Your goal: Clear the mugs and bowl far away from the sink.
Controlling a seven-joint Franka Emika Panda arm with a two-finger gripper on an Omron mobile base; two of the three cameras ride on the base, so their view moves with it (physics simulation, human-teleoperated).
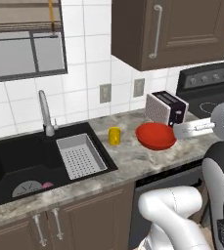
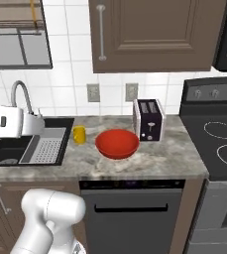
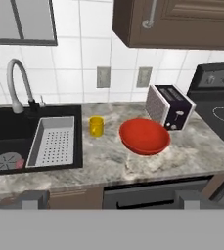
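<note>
A plain yellow mug (image 3: 96, 126) stands upright on the marble counter just right of the sink (image 3: 6, 134), a black basin with a curved chrome tap (image 3: 16, 85) and a grey perforated tray (image 3: 52, 141). The mug (image 1: 114, 135) (image 2: 79, 134) is apart from the wide red bowl (image 3: 145, 135) (image 1: 155, 135) (image 2: 117, 143), which sits further right in front of the toaster. My gripper (image 3: 111, 200) hangs back from the counter's front edge, looking down at both. It is open, fingers wide apart with nothing between them.
A toaster (image 3: 171, 106) stands behind the bowl to the right, and a black stove (image 2: 219, 134) lies beyond it. Wall cabinets (image 2: 154, 34) hang overhead. A round grey item with a small pink object beside it lies in the basin. Bare counter (image 3: 108, 161) lies in front of the mug.
</note>
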